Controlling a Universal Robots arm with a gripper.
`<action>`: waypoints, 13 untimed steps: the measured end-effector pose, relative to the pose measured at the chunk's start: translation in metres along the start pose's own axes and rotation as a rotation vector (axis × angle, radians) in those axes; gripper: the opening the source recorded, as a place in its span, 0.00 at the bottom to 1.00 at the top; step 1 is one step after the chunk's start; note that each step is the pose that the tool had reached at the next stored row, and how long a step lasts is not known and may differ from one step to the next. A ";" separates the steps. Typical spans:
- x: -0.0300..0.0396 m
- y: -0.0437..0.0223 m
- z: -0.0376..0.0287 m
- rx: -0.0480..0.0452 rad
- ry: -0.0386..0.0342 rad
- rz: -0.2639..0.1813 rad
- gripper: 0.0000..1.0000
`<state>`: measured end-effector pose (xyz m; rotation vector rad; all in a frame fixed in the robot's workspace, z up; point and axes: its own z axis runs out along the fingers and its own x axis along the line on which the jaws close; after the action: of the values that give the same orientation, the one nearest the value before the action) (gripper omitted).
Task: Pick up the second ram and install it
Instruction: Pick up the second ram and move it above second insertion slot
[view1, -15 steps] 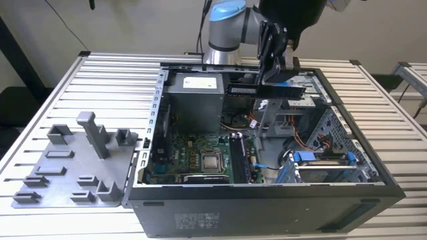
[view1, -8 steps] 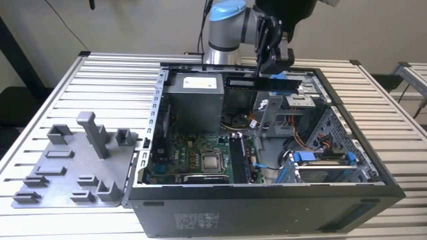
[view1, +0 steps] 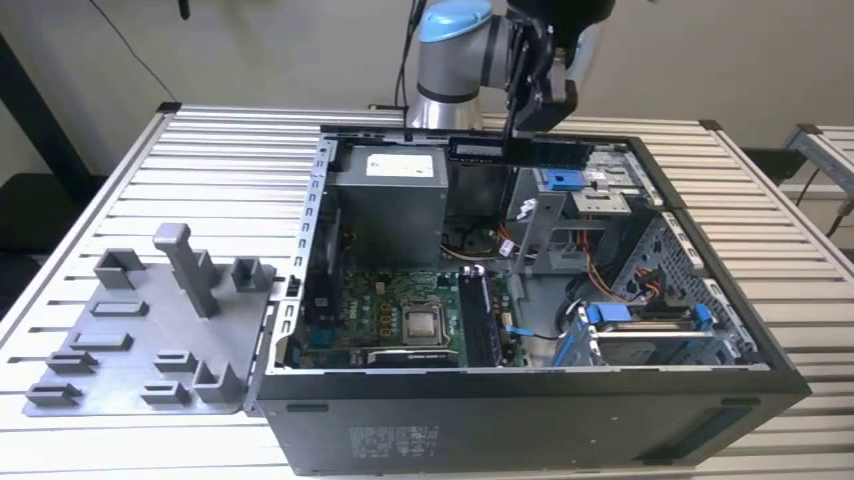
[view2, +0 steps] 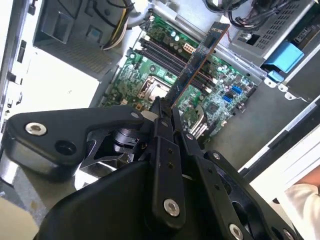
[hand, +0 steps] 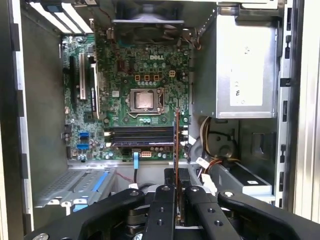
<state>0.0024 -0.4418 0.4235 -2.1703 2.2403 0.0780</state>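
My gripper (view1: 525, 128) hangs over the back of the open computer case (view1: 534, 385), shut on the second ram (view1: 523, 150), a thin dark board held level above the case. In the second wrist view the second ram (view2: 196, 62) sticks out from the gripper (view2: 165, 111) over the green motherboard (view2: 132, 82). In the first wrist view I see the second ram (hand: 176, 142) edge-on, rising from the gripper (hand: 176, 176) and crossing the end of the long black memory slots (hand: 140, 135). The stick is well above the slots (view2: 167, 54) and does not touch them.
A grey tray (view1: 127, 345) with upright plastic blocks lies on the slatted table at the exterior view's left. Inside the case are the power supply (view1: 387, 190), the processor socket (hand: 145, 100), drive cages with blue clips (view1: 627, 330) and loose cables (hand: 212, 150).
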 end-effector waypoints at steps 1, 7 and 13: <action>-0.0026 0.0001 0.0002 0.0000 -0.0001 0.000 0.14; -0.0171 0.0005 0.0009 0.0000 -0.0001 0.000 0.14; -0.0270 0.0009 0.0014 0.0000 0.0001 0.000 0.14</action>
<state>0.0024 -0.4147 0.4234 -2.1703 2.2404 0.0780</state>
